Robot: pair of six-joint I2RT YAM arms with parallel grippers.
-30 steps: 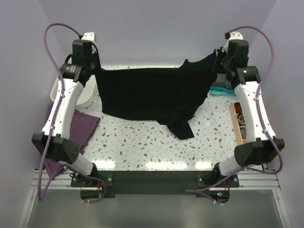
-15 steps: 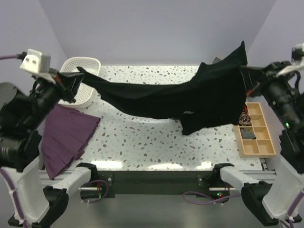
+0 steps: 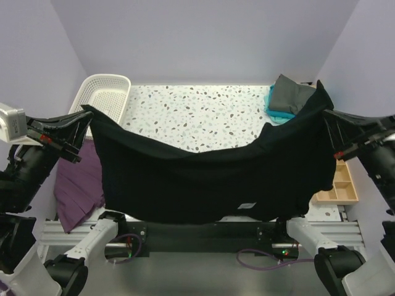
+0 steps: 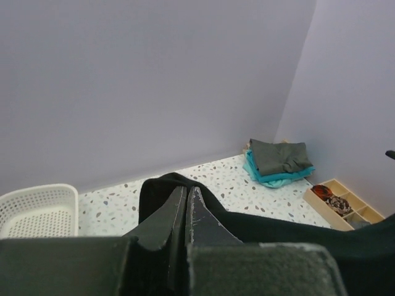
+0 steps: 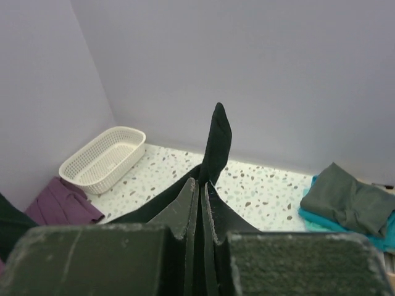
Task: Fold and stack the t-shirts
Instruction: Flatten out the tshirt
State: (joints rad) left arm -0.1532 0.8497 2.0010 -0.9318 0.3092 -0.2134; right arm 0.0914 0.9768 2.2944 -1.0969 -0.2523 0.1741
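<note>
Top external view: the large black soft-fabric t-shirt (image 3: 203, 185) hangs spread above the near edge of the white speckled table (image 3: 203, 117), one upper corner pinched in the left gripper (image 3: 85, 120), the other in the right gripper (image 3: 326, 114). Lower both level and taut so it lands flat.

Bright even light, glare strip along table's (image 3: 185, 98) near edge, soft shadows

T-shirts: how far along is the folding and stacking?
Done: a grey shirt lies folded on a teal shirt at the far right corner. In hand: the black shirt hangs spread between the left tool and right tool, both shut on it. Left: lay it flat, fold it, add it to that stack.
</note>
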